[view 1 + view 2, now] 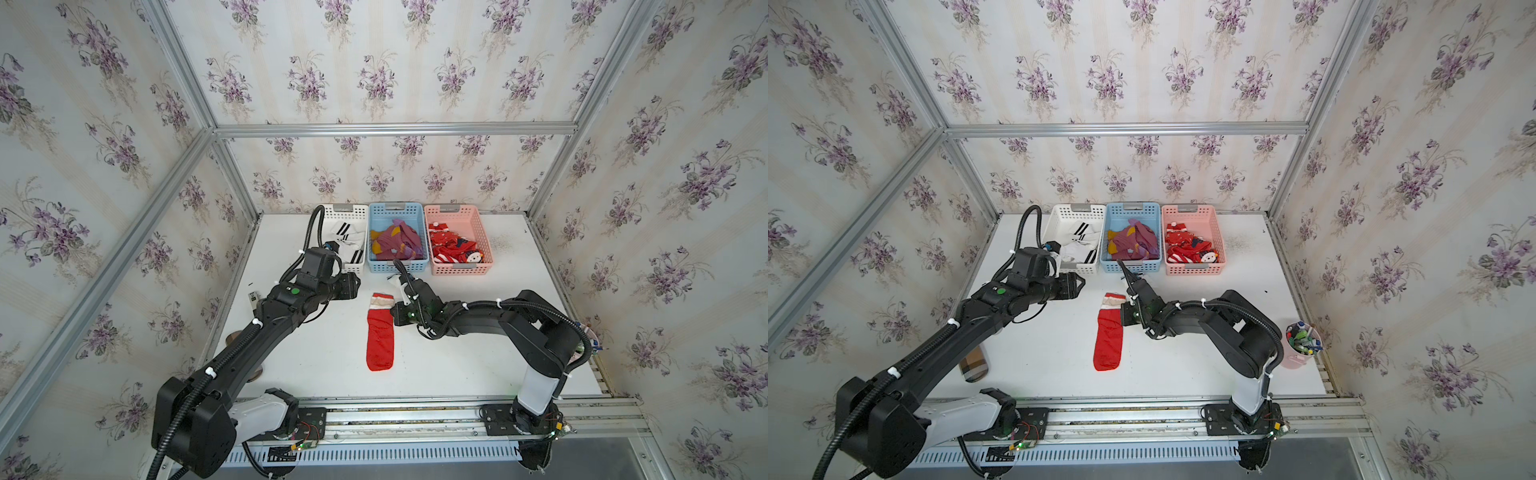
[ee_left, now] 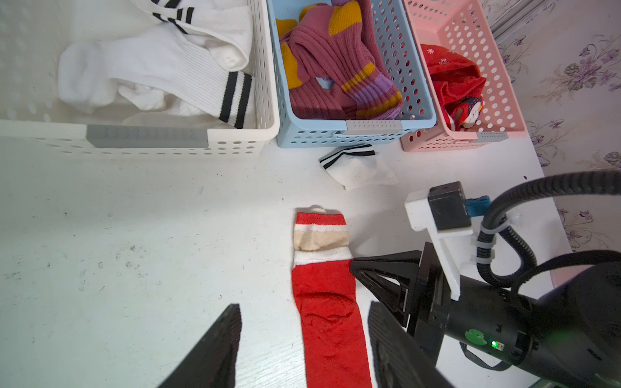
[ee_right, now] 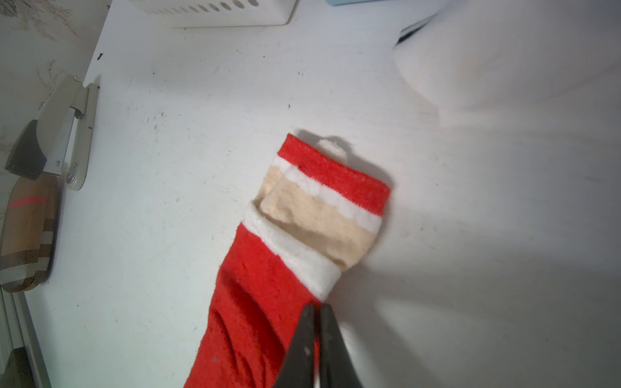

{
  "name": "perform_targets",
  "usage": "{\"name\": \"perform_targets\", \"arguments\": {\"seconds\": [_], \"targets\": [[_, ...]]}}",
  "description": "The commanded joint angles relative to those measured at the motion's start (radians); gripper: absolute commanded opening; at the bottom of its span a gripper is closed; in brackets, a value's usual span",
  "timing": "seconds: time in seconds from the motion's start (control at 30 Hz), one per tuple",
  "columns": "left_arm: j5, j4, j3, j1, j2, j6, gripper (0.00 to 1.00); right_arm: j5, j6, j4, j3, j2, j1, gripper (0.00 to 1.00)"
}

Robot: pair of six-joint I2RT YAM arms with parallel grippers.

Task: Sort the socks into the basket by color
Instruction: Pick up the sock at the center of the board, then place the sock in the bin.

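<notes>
A red sock point(image 1: 380, 336) point(image 1: 1109, 336) with a white and beige cuff lies flat mid-table. My right gripper point(image 1: 392, 312) point(image 3: 317, 307) is shut on its right edge, just below the white band point(image 3: 302, 262). My left gripper point(image 1: 355, 286) point(image 2: 304, 315) hovers open to the left of the sock's cuff, holding nothing. A white sock with black stripes point(image 2: 356, 166) lies on the table before the blue basket point(image 1: 395, 206). At the back, the white basket point(image 1: 345, 212) holds white striped socks, the blue one maroon socks, the pink basket point(image 1: 453, 210) red socks.
A pink cup of pens point(image 1: 1302, 345) stands at the table's right edge behind the right arm. A plaid case point(image 1: 973, 365) lies at the left edge under the left arm, with a grey stapler-like tool point(image 3: 67, 134) beside it.
</notes>
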Motion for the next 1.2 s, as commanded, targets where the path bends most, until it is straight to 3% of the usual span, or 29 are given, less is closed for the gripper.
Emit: {"name": "perform_targets", "arguments": {"seconds": [0.0, 0.33, 0.73, 0.93, 1.17], "targets": [[0.001, 0.006, 0.0, 0.001, -0.006, -0.003, 0.62, 0.013, -0.004, -0.011, 0.014, -0.027, -0.001, 0.06], [0.006, 0.004, -0.001, 0.0, -0.011, -0.003, 0.62, 0.032, -0.045, -0.077, 0.063, -0.12, 0.0, 0.0], [0.013, 0.008, -0.005, 0.001, -0.019, -0.004, 0.63, 0.175, -0.131, -0.231, 0.144, -0.328, -0.024, 0.0], [0.024, 0.015, -0.003, 0.001, -0.015, -0.006, 0.63, 0.228, -0.174, -0.3, 0.153, -0.427, -0.109, 0.0], [0.027, 0.014, 0.0, 0.0, -0.012, -0.004, 0.63, 0.214, -0.233, -0.327, 0.19, -0.494, -0.326, 0.0]]}}
